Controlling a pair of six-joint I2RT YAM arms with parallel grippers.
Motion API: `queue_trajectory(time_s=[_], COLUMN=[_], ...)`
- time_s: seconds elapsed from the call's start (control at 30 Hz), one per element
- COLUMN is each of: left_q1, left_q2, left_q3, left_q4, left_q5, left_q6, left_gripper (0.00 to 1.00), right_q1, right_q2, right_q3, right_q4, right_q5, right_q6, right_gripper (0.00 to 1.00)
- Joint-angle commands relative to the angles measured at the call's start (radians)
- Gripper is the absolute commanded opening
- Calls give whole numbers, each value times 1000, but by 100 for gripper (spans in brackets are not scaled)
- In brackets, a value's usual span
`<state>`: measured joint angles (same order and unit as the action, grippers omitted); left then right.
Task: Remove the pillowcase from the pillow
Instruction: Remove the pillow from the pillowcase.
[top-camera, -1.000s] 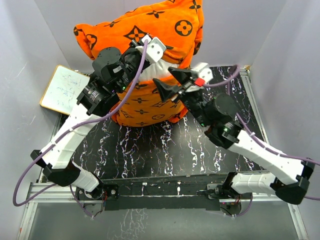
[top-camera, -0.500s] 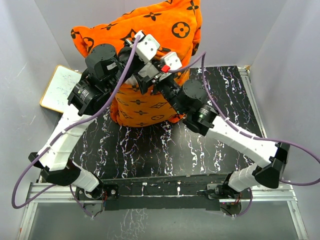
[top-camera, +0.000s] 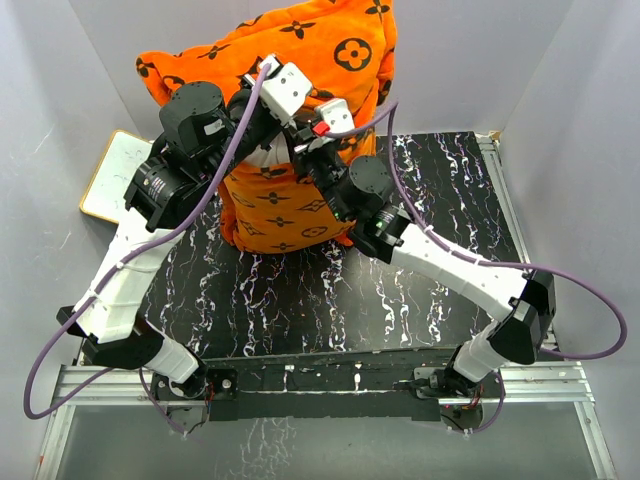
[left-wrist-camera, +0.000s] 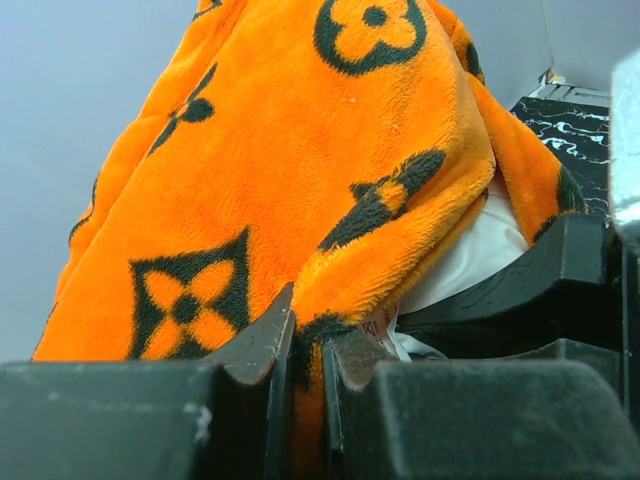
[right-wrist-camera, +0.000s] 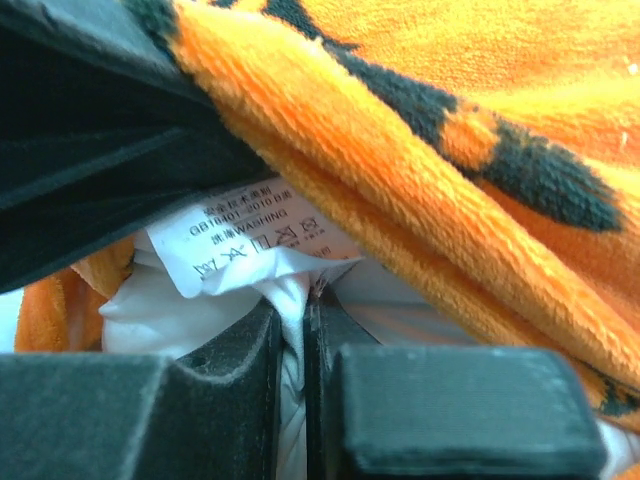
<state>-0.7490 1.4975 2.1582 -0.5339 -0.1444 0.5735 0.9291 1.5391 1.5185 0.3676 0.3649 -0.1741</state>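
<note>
- right gripper (right-wrist-camera: 303, 325) clamped on white pillow (right-wrist-camera: 190, 310) fabric beside care label (right-wrist-camera: 255, 235), bottom centre of wrist view
- left gripper (left-wrist-camera: 308, 345) pinching orange pillowcase (left-wrist-camera: 270, 180) hem, bottom centre of wrist view
- pillowcase with pillow stands upper centre of top view

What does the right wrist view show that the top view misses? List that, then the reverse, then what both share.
Right wrist only: the right claw shut on white pillow fabric, with a printed label just above its fingers.
Top only: the board at the left, the table, the left arm and the right arm, and the whole pillowcase standing up at the back.
Both: the orange pillowcase with its dark motifs.
</note>
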Motion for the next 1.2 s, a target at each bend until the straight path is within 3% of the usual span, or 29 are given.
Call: queue_trajectory(time_s=[0.0,0.33,0.5,0.77,0.83,0.9,0.97,1.03,1.17], left_q1=[-16,-16,-16,-16,-16,-17,-16,-16,-16], left_q2=[-96,-124,-151,-101,-92,-76,-40,-20,-23], left_q3=[50,30,-88,-100,-98,-60,32,80,54], left_q4=[207,419,664,769,738,598,284,90,28], left_q5=[50,25,-99,-178,-198,-203,-155,-76,0], left_q6=[45,216,364,424,395,283,129,13,-83], left_gripper=[0,0,0,0,0,0,0,0,0], right_q1=[-42,-129,-144,-143,-140,-136,-136,-136,-131], right_q2=[6,-98,-262,-518,-562,-605,-652,-677,-641], right_q3=[-106,-438,-622,-795,-822,-833,-817,-748,-489], right_q4=[-42,-111,-60,-120,-132,-134,-128,-141,-219], right_q5=[124,156,133,126,101,63,10,-46,-136], right_q6=[31,191,229,282,286,274,254,227,192], right_gripper=[8,8,8,8,8,8,8,8,20])
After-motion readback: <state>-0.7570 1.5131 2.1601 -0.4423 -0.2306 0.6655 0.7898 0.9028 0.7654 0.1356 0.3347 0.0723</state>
